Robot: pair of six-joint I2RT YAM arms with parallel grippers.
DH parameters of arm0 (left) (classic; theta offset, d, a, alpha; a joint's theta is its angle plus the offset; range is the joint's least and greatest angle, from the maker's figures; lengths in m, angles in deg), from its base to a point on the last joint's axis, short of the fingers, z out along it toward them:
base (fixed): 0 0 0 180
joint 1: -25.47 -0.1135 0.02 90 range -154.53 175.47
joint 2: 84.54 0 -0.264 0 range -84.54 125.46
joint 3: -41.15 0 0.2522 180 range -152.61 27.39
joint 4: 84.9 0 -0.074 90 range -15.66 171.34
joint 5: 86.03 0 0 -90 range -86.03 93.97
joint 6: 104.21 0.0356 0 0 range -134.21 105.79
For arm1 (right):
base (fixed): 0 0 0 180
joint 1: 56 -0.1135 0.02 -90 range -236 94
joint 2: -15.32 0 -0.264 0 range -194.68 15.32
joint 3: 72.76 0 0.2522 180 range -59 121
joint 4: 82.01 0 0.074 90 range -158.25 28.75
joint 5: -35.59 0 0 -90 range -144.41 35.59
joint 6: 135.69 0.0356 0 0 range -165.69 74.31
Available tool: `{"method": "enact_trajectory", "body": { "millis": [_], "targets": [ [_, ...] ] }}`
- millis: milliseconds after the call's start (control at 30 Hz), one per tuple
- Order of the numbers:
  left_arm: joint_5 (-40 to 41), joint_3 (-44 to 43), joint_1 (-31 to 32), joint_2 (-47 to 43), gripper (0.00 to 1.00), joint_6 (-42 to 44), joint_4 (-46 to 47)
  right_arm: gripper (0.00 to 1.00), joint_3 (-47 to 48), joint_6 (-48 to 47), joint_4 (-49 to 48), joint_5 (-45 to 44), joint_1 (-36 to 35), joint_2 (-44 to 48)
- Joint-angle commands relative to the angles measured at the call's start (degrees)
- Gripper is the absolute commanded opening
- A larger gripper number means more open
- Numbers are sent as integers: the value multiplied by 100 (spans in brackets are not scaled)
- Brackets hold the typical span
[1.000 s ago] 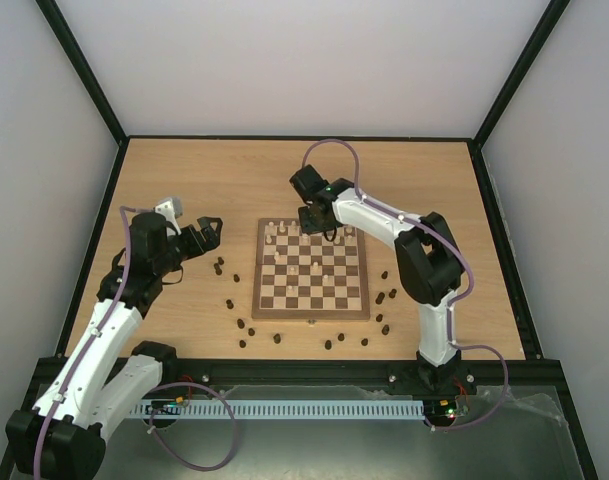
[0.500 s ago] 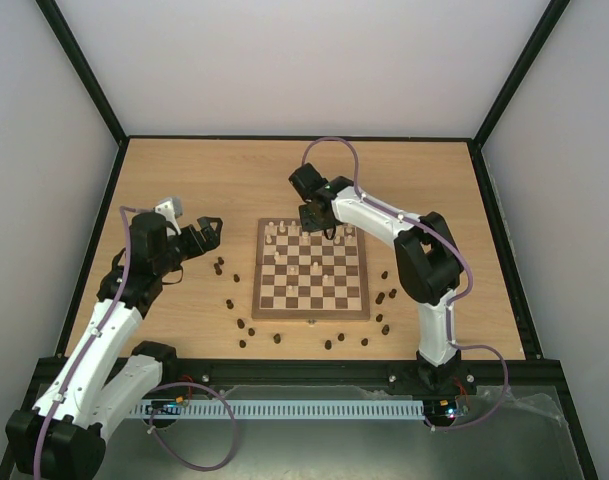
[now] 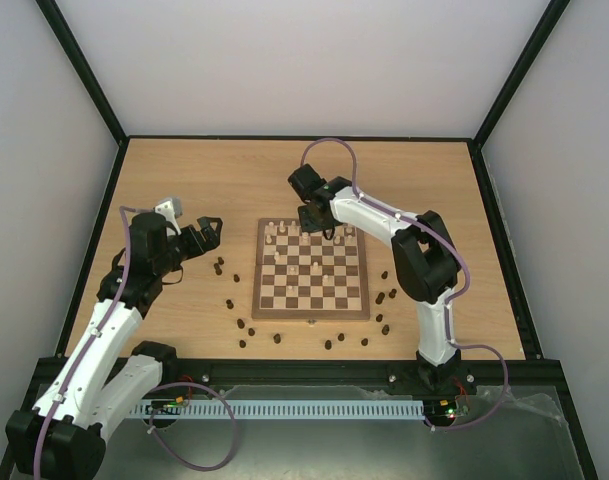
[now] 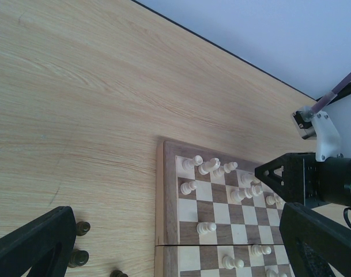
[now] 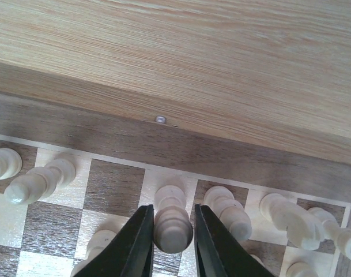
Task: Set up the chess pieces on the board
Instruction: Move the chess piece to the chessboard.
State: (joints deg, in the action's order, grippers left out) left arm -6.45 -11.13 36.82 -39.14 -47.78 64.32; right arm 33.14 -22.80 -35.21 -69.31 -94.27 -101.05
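Placing, seemingly, cream piece (image 5: 173, 229) in back row at 12 o'clock edge of board (image 5: 106, 134) | right gripper (image 5: 172, 216) pinching its head | left gripper (image 3: 206, 233) spread, hovering at 9 o'clock | next, likely: release, lift straight, fetch dark pieces (image 3: 246, 325) off table.

board (image 3: 256, 272) mid-tabletop (image 3: 214, 180) | pale pieces (image 3: 284, 231) on its far rows | dark pieces (image 3: 242, 324) scattered on tabletop left, near and right of board | right hand (image 3: 320, 228) over board's far edge | left hand (image 3: 210, 233) left of board, apart from it
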Motion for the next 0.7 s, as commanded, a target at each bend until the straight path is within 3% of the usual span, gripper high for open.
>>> {"method": "enact_trajectory", "body": {
  "millis": [0, 167, 300, 667],
  "targets": [
    [33, 72, 31, -58, 99, 28, 137, 22, 120, -66, 242, 18, -32, -123],
    [32, 73, 33, -54, 99, 20, 146, 34, 125, -66, 295, -8, -28, 26],
    [37, 72, 30, -52, 99, 24, 154, 37, 123, -66, 343, -100, -33, 332],
    [79, 72, 33, -118, 99, 11, 146, 38, -264, -97, 355, 556, -159, 1257]
  ]
}}
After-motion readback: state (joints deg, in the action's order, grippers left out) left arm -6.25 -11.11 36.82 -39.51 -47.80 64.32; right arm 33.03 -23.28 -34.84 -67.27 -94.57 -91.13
